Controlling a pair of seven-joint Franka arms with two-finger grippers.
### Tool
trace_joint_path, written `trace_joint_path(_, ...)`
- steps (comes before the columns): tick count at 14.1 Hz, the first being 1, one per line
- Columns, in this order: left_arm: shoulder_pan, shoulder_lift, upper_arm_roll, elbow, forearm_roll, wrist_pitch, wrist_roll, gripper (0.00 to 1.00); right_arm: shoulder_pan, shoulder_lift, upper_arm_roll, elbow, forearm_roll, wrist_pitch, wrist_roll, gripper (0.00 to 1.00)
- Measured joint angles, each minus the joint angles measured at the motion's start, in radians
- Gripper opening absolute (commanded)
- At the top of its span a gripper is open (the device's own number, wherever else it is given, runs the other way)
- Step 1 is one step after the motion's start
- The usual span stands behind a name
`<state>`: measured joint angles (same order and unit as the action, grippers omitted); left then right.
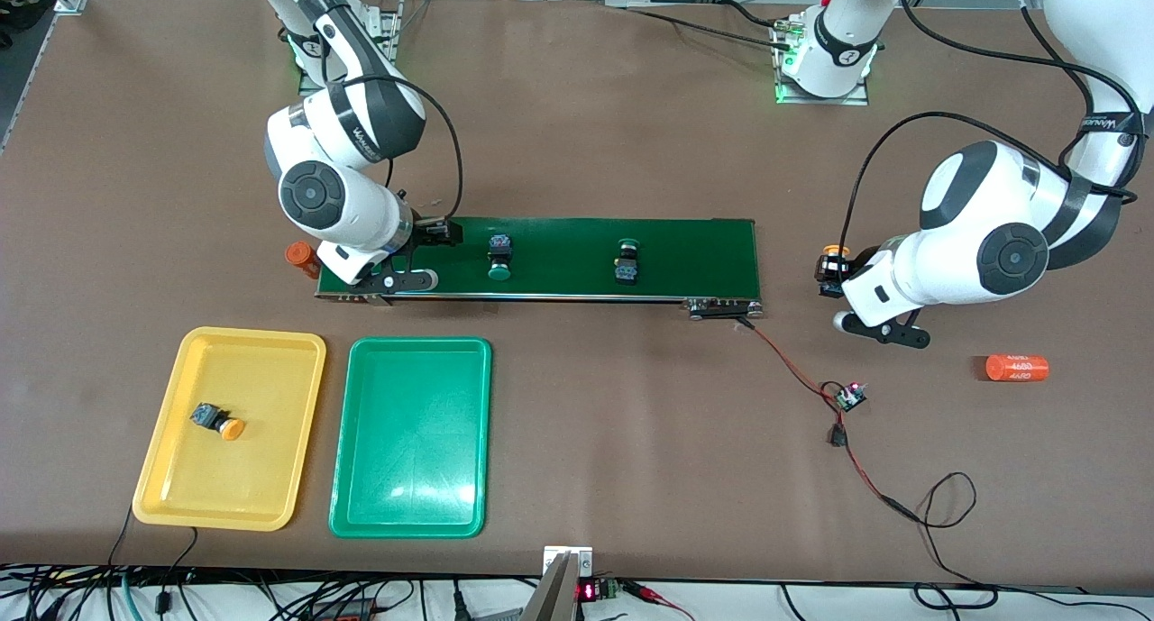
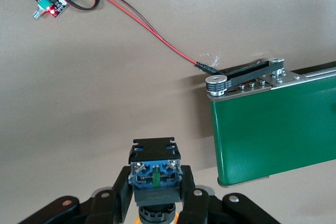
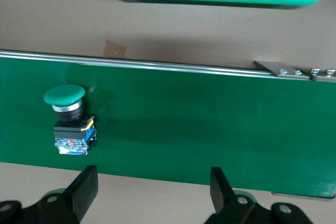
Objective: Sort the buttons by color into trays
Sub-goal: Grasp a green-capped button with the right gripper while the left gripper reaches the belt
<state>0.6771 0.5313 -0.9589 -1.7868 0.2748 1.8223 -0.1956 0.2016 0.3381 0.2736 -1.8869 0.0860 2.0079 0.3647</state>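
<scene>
On the dark green conveyor belt (image 1: 559, 242) stand two green buttons, one (image 1: 499, 256) close to my right gripper and the other (image 1: 627, 262) at mid-belt. My right gripper (image 1: 444, 232) hangs open over the belt's edge at the trays' end. In the right wrist view its open fingers (image 3: 155, 187) hold nothing, and the closer green button (image 3: 71, 121) stands off to one side. A yellow-orange button (image 1: 219, 420) lies in the yellow tray (image 1: 261, 378). The green tray (image 1: 415, 423) holds nothing. My left gripper (image 1: 831, 274) is shut on a yellow-orange button (image 2: 156, 174) over the table off the belt's other end.
An orange cylinder (image 1: 1016, 368) lies on the table near the left arm, and another (image 1: 302, 259) sits beside the belt's end under the right arm. A small controller board (image 1: 850, 396) with red and black wires lies near the belt's motor end (image 2: 244, 77).
</scene>
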Motion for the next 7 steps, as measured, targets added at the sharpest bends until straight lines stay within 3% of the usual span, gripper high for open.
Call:
trace_joint_path(3,-0.035,0.0,0.016,-0.001,-0.003,0.003,-0.007,0.0,0.015,0.01,0.0,0.0,0.003,0.006,0.014,0.95)
trace_joint_path(7,-0.192,-0.01,0.149,-0.009,-0.072,0.074,-0.021,0.0,0.05,0.035,0.0,0.0,0.004,0.058,0.079,0.95)
